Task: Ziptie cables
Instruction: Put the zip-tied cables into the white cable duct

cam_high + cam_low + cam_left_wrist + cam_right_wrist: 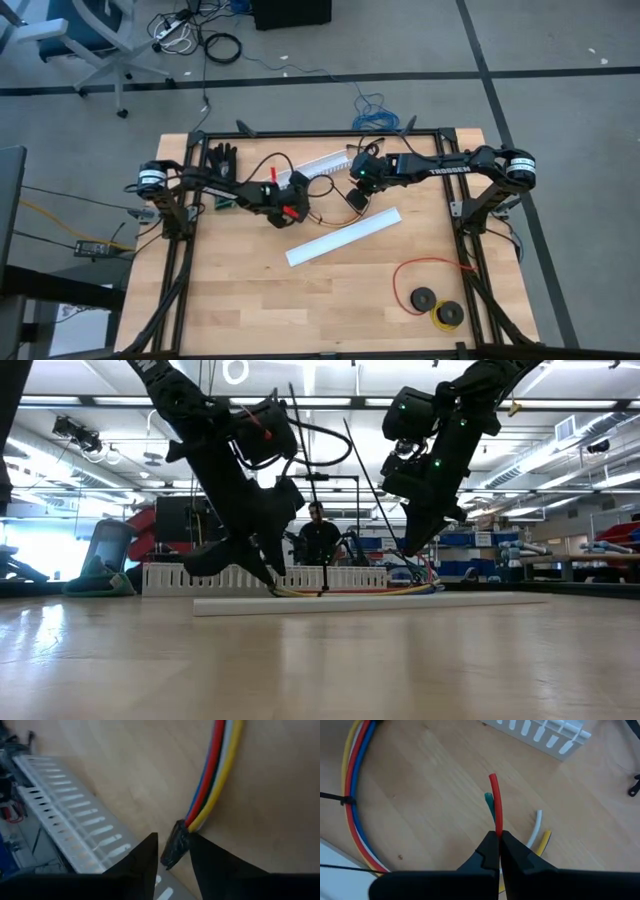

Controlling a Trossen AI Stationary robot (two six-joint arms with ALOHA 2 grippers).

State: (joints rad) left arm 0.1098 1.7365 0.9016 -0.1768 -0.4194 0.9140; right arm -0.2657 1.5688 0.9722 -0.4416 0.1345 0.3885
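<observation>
The left gripper sits nearest the lens, jaws narrowly parted around the dark plug that ends the cables; whether the plug is clamped or merely straddled cannot be told. The right gripper pinches one red wire between closed fingers. The cables lie mid-table between both arms, beside the slotted channel; a black ziptie already girds one stretch. Judged light, limp and springy, insulation slick; grip at the plug or near the tie. In the high view the bundle is largely hidden under the arms.
</observation>
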